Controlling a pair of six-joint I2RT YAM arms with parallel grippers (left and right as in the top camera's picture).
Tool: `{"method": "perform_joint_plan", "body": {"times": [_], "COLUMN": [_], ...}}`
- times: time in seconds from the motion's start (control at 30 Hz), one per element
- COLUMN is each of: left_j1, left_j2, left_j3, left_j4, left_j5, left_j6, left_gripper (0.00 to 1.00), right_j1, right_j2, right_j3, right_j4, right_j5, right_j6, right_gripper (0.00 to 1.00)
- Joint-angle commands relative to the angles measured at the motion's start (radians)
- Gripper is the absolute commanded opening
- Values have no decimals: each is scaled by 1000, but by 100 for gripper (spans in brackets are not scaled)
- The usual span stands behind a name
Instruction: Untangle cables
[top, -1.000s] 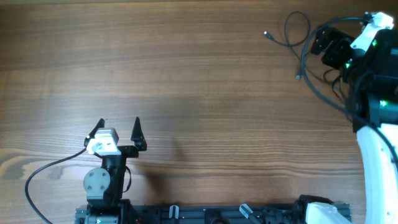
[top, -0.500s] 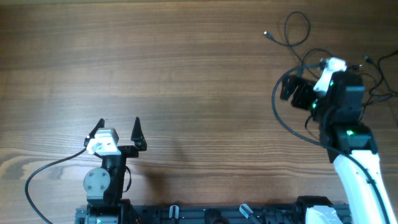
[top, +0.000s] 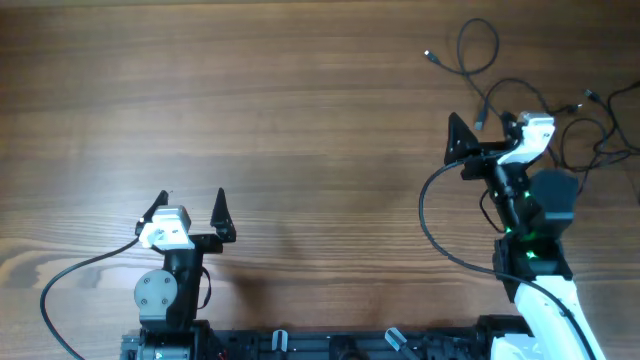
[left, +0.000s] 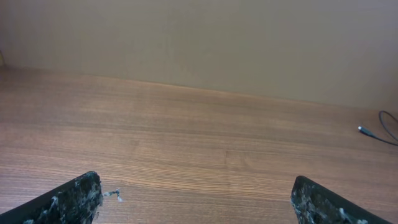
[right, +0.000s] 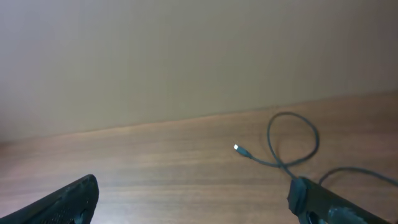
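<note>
Scene: The left arm waits over a bare wood table (top: 300, 100) while the right arm moves.
Cables: Thin black cables (top: 466, 71) sprawl in the upper right of the overhead view. One forms an open loop ending in a small silver plug (top: 429, 55), and more strands bunch toward the right edge.
Handling: They look light, limp and slack. A pull on one strand would likely drag its neighbours along, and a thin cord may slip from a loose pinch.
Where to grip: Probably best on a free stretch just behind a plug or on the open loop, clear of the crossings.
Right gripper: The right gripper (top: 487, 130) moves with fingers spread wide and holds nothing, at right centre of the overhead view.
Left gripper: The left gripper (top: 190, 205), lower left, is also spread wide and empty.
Cables to grippers: The loop lies above the right gripper in the frame, near but apart. In the right wrist view the cables (right: 283, 165) sit ahead of the fingers, toward the right one. Whether the nearest strands touch that gripper is unclear. The left gripper is well apart from all of them, and its wrist view shows only a plug (left: 364, 130) at the right edge.
</note>
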Motion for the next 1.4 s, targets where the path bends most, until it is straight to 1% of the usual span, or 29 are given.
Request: {"method": "perform_joint_plan", "body": {"times": [0.0, 0.17, 0.57, 1.03, 1.2, 1.37], "left_j1": [8, 8, 8, 8, 8, 8], "left_j2": [-8, -8, -8, -8, -8, -8], "left_j3": [-2, -2, -2, -2, -2, -2], "left_j4": [-6, -6, -7, -6, -7, -7], "left_j5": [5, 5, 5, 5, 5, 5], "left_j6": [19, 19, 19, 19, 19, 19], "left_gripper": [100, 100, 100, 100, 100, 100], "right_j1": [4, 4, 4, 4, 4, 4], "right_j2": [-47, -119, -254, -346, -420, -492], "right_j3": [-40, -77, -191, -295, -369, -368], "right_j4": [16, 16, 16, 16, 18, -93], "right_j5": [-46, -51, -35, -35, -35, -23], "right_j6": [-67, -127, -124, -121, -121, -123], "right_gripper": [100, 100, 100, 100, 100, 100]}}
